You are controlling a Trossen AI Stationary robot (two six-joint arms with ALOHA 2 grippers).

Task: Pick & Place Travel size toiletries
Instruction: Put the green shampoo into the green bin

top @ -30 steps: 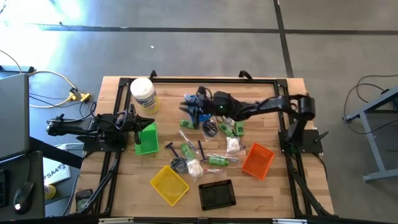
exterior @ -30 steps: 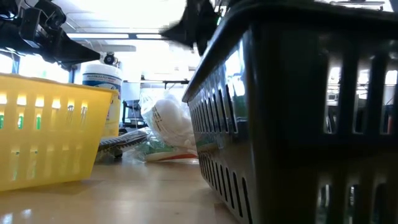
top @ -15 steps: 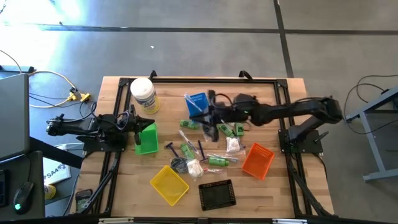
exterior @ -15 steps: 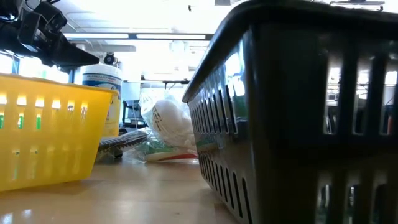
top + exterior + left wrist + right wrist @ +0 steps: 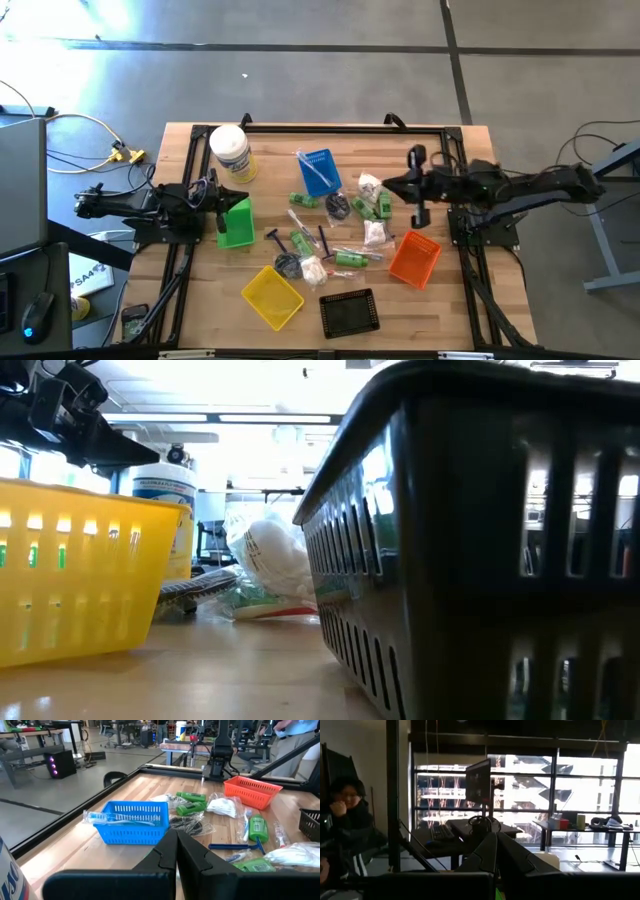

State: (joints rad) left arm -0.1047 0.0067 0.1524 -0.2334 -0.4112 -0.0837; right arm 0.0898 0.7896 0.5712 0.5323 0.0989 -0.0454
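The right hand [image 5: 388, 187] hangs over the right part of the desk [image 5: 450, 290], its fingers pressed together with nothing between them. Its wrist view looks level into the room, where a person [image 5: 345, 825] sits at the edge, so the hand seems to be raised clear of the things below. The left hand [image 5: 228, 196] waits at the desk's left side, fingers closed and empty, above the green tray [image 5: 238, 224].

The travel size toiletries [image 5: 335, 235] lie scattered in the middle of the desk: small green bottles, white sachets and wrapped toothbrushes. One toothbrush [image 5: 125, 818] in a clear wrapper lies across the blue tray [image 5: 318, 170]. A sachet [image 5: 371, 184] lies just beside the right hand's fingertips as seen from above, but they are raised well clear of it.

In the low view the black tray [image 5: 480, 540] fills the right half and the yellow tray [image 5: 80, 570] blocks the left, leaving a white wrapped bundle [image 5: 270, 560] and the white tub [image 5: 165, 495] visible between them.
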